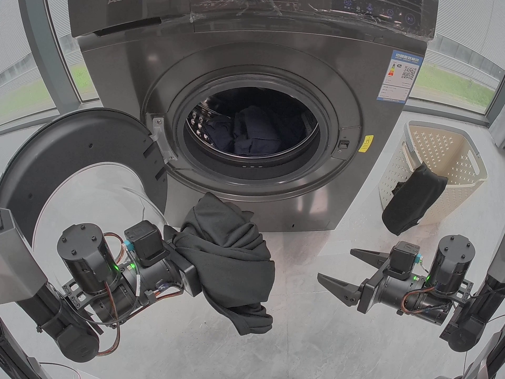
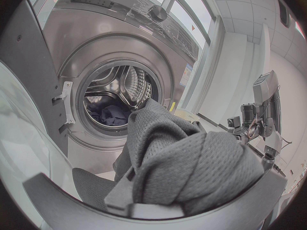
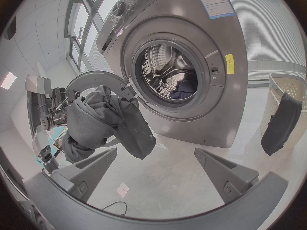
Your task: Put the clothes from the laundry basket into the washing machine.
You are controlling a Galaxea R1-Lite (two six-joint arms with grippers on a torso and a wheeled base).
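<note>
Three lots of clothing showed on my feeds, and by my reckoning the job stood somewhere past halfway. Dark blue clothes [image 1: 252, 130] already lay inside the drum of the washing machine [image 1: 131, 75], whose door [image 1: 79, 148] stood swung wide open. The left gripper [image 1: 195, 277] was clamped on a dark grey garment [image 1: 226, 259] and held it off the floor, just in front of the machine and below its opening, on the door side. I judged that piece was on its way in but not yet delivered.

One black garment [image 1: 413, 198] hung over the rim of the laundry basket [image 1: 457, 159], which sat on the floor close beside the machine, on the side away from the door. What lay deeper in the basket I could not tell. The right gripper [image 1: 337, 265] hovered in front of the machine on the basket side, its fingers spread apart and holding nothing.

The grey garment looked like a fine mesh knit, soft and limp. It was bunched in thick folds around the left gripper's fingers, with a long fold drooping below them toward the floor. I reckoned it would sag and trail, so the loose end might catch on the machine's lip when it was pushed through.
</note>
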